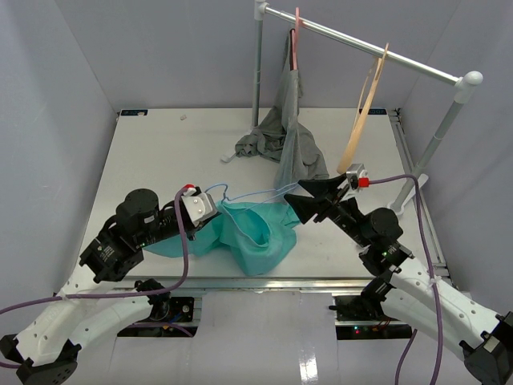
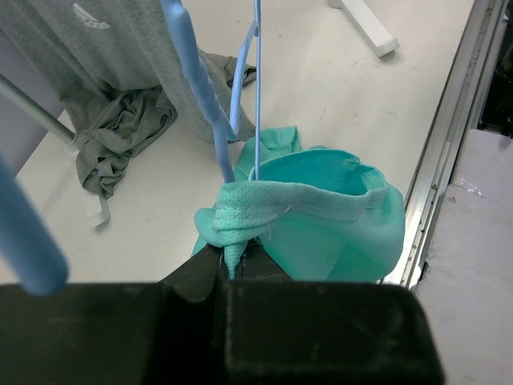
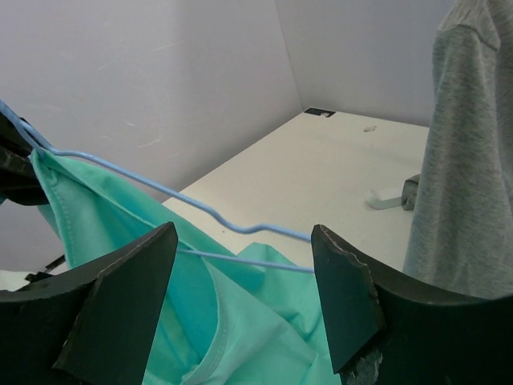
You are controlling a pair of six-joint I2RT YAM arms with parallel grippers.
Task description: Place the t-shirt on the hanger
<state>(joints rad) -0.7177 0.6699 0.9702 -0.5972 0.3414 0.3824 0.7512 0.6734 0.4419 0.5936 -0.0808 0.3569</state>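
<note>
Pinching t-shirt (image 2: 337, 228) and hanger (image 2: 200, 88): left hand (image 2: 232, 261)

White desk (image 1: 144, 152). Teal t-shirt (image 1: 260, 241) lies partly on it at near centre. Grey garment (image 1: 260, 143) bunches on it at far centre.

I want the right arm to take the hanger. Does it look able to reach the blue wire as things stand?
Probably yes. The right gripper is open and the hanger runs bare across the gap between its fingers, above the t-shirt. Nothing seems to block it.
</note>
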